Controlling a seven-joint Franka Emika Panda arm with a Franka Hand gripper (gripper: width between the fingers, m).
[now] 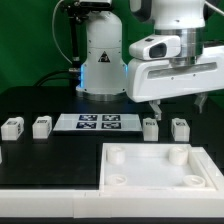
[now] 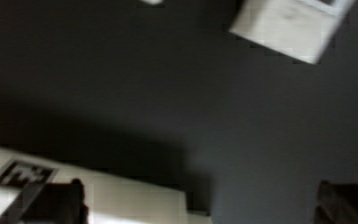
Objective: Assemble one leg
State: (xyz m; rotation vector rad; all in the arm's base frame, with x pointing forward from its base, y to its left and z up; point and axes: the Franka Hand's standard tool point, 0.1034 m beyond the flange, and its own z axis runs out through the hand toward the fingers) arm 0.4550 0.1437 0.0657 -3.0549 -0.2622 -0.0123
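Four small white legs with tags stand in a row on the black table: two at the exterior view's left [image 1: 12, 127] [image 1: 41, 126] and two at its right [image 1: 150, 127] [image 1: 180, 126]. The white tabletop [image 1: 160, 182] with round corner sockets lies in front of the right pair. My gripper [image 1: 176, 102] hovers open and empty just above the right pair. In the wrist view the gripper [image 2: 201, 205] has its dark fingertips [image 2: 51, 203] wide apart. A corner of the white marker board lies by one fingertip. Another white piece [image 2: 291, 25] lies farther off.
The marker board [image 1: 98, 123] lies between the two pairs of legs. The robot base [image 1: 100, 60] stands behind it. A white raised border [image 1: 50, 176] runs along the front left, next to the tabletop.
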